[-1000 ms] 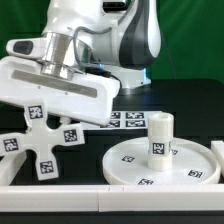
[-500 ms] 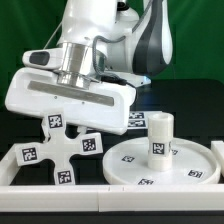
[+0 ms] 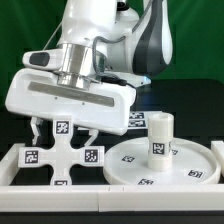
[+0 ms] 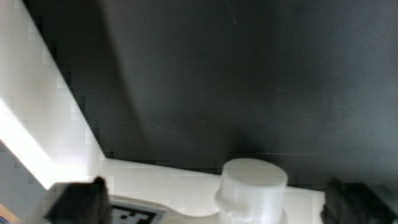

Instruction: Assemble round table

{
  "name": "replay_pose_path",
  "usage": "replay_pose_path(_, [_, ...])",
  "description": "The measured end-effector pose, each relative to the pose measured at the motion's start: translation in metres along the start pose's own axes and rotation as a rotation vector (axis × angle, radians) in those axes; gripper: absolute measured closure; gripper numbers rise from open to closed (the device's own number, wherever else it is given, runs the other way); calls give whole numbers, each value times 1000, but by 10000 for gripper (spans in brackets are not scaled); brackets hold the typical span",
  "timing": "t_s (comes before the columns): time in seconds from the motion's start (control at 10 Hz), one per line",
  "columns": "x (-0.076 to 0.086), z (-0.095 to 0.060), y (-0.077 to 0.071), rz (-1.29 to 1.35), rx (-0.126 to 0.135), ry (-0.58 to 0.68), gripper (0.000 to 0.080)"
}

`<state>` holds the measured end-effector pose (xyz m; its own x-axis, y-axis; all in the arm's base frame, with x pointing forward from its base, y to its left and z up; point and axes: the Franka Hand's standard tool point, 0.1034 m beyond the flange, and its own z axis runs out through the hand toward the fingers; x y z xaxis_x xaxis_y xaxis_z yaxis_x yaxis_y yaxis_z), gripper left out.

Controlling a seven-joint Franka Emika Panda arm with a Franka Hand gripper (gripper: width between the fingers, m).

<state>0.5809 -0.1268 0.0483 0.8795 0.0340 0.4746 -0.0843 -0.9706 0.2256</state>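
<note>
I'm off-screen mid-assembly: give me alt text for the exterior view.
The tool hangs open over the cross-shaped base, its fingers either side of the base's upper arm. To the exterior view's right, the short leg stands upright on the round disc.

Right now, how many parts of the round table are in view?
3: the cross-shaped base at the exterior view's left; the round disc at its right; the cylinder leg upright on that disc. Others may be hidden behind the arm.
</note>
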Motion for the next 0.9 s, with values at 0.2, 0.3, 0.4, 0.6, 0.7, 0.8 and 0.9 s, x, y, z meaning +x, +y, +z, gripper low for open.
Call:
replay_pose_path(0.2, [0,0,0,0,0,0,153])
replay_pose_path(0.3, [0,0,0,0,0,0,151])
replay_pose_path(0.4, [-1,-1,1,2,3,-8,151])
replay_pose_path(0.6, [-10,-22,11,31,21,-43,151])
replay_pose_path(0.7, [-14,-26,13,39,26,-57,151])
replay_pose_path(0.8, [-15,-28,16,46,29,-63,151])
replay_pose_path(0.9, [-14,-30,17,51,37,-75,151])
